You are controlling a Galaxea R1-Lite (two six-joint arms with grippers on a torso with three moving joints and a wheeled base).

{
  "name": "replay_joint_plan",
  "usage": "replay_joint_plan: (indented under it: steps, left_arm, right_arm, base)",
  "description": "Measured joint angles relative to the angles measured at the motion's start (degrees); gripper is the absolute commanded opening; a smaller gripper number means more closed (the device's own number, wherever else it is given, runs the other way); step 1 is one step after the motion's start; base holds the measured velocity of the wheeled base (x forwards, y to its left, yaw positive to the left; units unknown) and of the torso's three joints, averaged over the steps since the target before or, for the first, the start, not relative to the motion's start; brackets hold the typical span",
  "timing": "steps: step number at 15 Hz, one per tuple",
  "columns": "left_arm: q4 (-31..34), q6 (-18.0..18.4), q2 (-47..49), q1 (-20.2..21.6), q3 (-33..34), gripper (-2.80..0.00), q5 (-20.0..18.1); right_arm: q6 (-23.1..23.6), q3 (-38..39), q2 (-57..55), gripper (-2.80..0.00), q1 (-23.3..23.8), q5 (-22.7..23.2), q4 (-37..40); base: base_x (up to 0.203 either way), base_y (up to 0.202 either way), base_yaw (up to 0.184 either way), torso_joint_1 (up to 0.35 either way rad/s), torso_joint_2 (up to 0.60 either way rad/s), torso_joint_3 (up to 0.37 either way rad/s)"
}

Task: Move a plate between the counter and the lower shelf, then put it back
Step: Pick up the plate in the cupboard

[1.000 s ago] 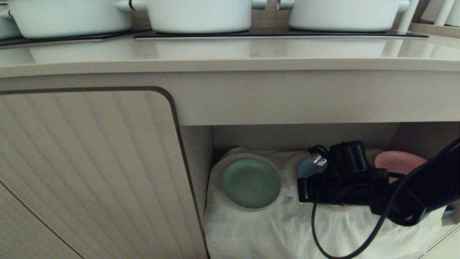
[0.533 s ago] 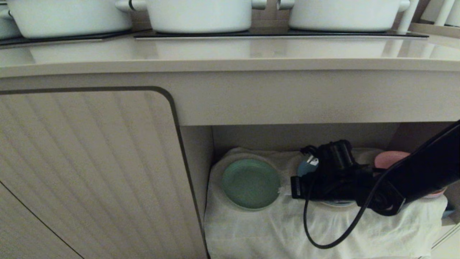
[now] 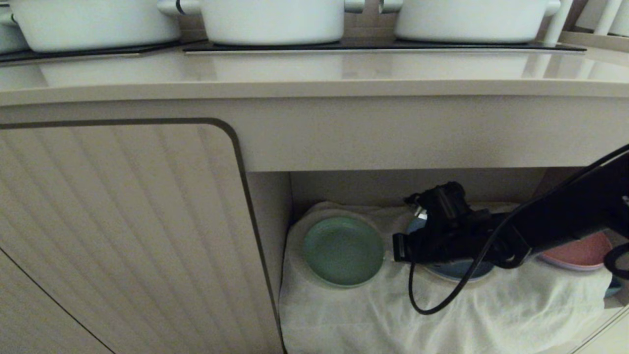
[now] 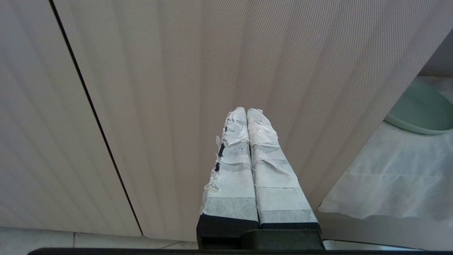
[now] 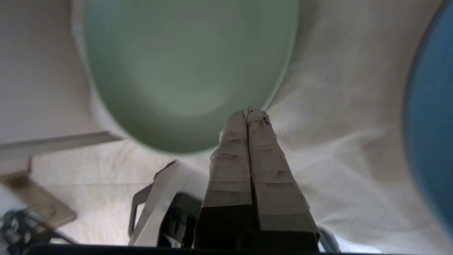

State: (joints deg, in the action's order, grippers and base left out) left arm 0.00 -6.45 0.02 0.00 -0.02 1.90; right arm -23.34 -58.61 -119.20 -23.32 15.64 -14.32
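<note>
- One gripper at work: right gripper has swung left over the blue plate, fingers clenched empty, tips beside the mint-green plate.
- Plate unmoved on the lower shelf; approach under way, grasp not begun.
- Left gripper parked, closed.

plate on lower shelf under counter, left of end effector
</note>
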Motion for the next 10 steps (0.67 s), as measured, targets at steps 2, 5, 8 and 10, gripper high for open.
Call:
replay_joint_plan:
  steps: [2, 5, 8, 10]
  left_arm:
    - [0.00, 0.01, 0.00, 0.00, 0.00, -2.80, 0.00]
    - [0.00, 0.01, 0.00, 0.00, 0.00, -2.80, -0.01]
    - [0.00, 0.00, 0.00, 0.00, 0.00, -2.80, -0.01]
    - [0.00, 0.01, 0.00, 0.00, 0.00, -2.80, 0.00]
  right_arm:
    - [0.02, -1.97, -1.19, -2.80, -0.07, -1.36, 0.63]
    - [0.02, -3.24, -2.81, -2.80, -0.22, -1.61, 0.78]
    - [0.02, -4.27, -4.29, 0.00, -0.62, -2.22, 0.78]
    - [0.02, -4.61, -5.04, 0.00, -0.82, -2.89, 0.37]
  base:
    - [0.000, 0.000, 0.000, 0.000, 0.00, 0.000]
    - [0.000, 0.000, 0.000, 0.000, 0.00, 0.000]
    - [0.000, 0.000, 0.000, 0.000, 0.00, 0.000]
    - [0.000, 0.000, 0.000, 0.000, 0.00, 0.000]
